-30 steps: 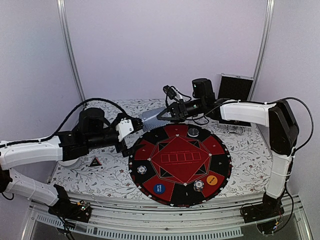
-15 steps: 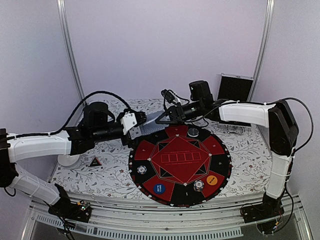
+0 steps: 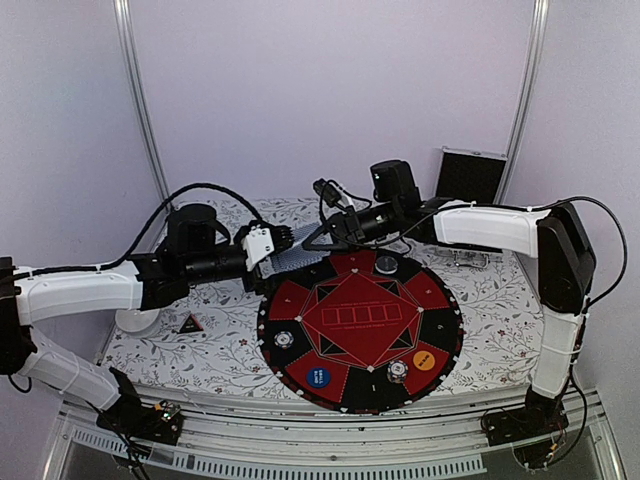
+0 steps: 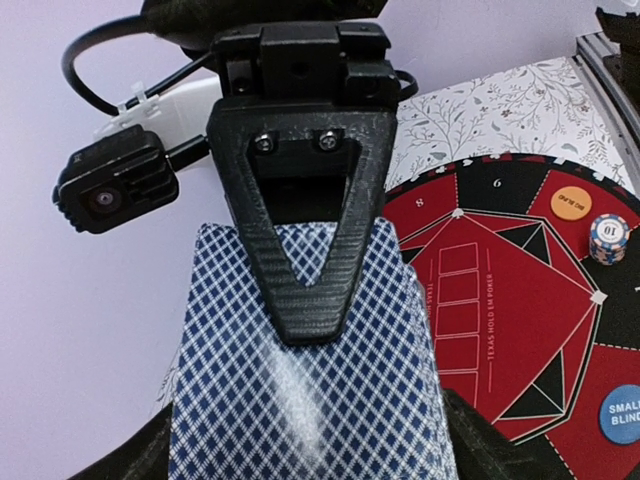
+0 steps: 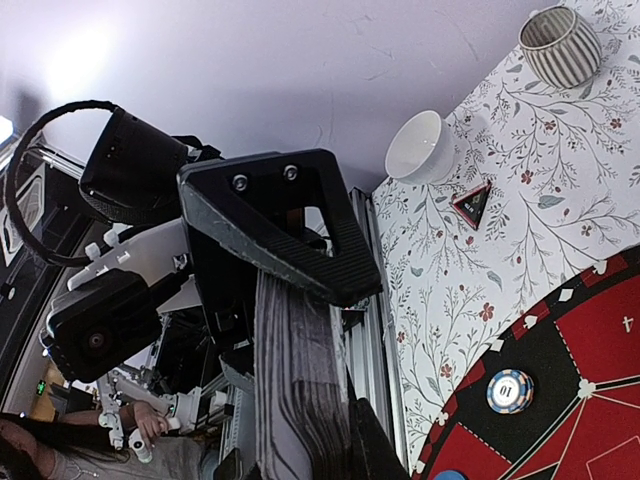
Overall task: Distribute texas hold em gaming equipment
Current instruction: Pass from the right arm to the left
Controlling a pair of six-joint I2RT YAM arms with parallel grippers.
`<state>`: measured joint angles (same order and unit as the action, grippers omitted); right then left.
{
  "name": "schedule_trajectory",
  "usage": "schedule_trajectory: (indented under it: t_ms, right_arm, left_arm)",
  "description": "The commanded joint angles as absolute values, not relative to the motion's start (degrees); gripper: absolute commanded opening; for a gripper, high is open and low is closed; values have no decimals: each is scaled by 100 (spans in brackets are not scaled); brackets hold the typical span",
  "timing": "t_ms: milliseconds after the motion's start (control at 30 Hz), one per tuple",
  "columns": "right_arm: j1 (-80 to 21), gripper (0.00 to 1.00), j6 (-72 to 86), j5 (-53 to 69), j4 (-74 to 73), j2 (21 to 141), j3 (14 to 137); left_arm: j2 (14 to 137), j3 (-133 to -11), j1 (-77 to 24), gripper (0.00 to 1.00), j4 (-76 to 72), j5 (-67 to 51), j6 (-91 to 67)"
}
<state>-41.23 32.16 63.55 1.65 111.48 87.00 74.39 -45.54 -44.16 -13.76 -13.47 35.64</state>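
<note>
So far done: looks like the chips and buttons are out. Two striped poker chips (image 3: 285, 339) and a plain whitish disc sit at separate seats on the round felt mat (image 3: 345, 350), and the blue marker disc (image 3: 318, 377) and orange marker disc (image 3: 425, 360) are down near its front edge.
Left to do: the cards, I'd guess. No card lies on the felt mat, and the row of card outlines (image 3: 359, 315) in the middle is bare.
Deck: the whole stack of playing cards (image 4: 300, 400), blue-diamond backs, is up in the air at the far-left rim of the mat, right between the two arms.
Right gripper (image 3: 312, 243): pinching the stack flat, one finger across the top card's back, the other on the far side and mostly hidden.
Left gripper (image 3: 278, 246): jaws spread, one on either side of the stack's long edges. Can't tell if the pads actually touch it.
Next, probably: left takes the stack or peels a card off, so that hand-off is the fiddly bit.
</note>
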Motion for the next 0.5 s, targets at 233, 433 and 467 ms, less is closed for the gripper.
schedule_trajectory:
  t_ms: [233,433,467]
  right_arm:
    - [-4169,2,3251,6398,202,11108,8919]
    - [-4177,2,3269,6400,202,11118,8912]
    - [-4175,2,3269,6412,202,11118,8920]
  left_arm:
    - [7531,-4661,-4352,64,-1413,-1229,3569]
    - [7493,-4768,-4367,58,-1404,-1241,3396]
    - [7475,-4758,-4365,59,-1411,-1238,3381]
